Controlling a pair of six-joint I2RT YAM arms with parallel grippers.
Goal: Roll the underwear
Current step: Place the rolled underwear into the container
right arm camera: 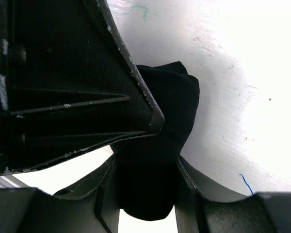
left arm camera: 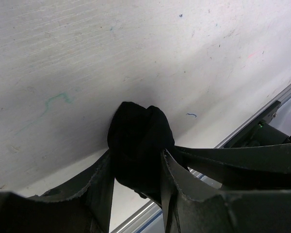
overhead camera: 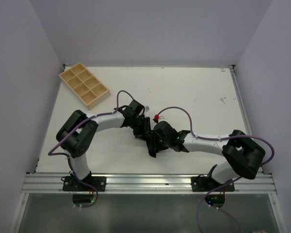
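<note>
We see underwear (left arm camera: 139,133) bunched into short wad above counter (left arm camera: 87,58) middle. Left end effector (left arm camera: 137,160) part-closed, pinching one end; right end effector (right arm camera: 145,167) part-closed, pinching other. Wad's long axis runs arm to arm; neither nearer.

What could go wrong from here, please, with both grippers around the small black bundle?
1. The left gripper and right gripper both clamp the underwear almost finger to finger, so any sideways move may knock them together.
2. The underwear looks bunched rather than tightly rolled, so it may spring loose when either gripper lets go.
3. If the arms pull apart while both grip, they could tug the bundle open.
</note>
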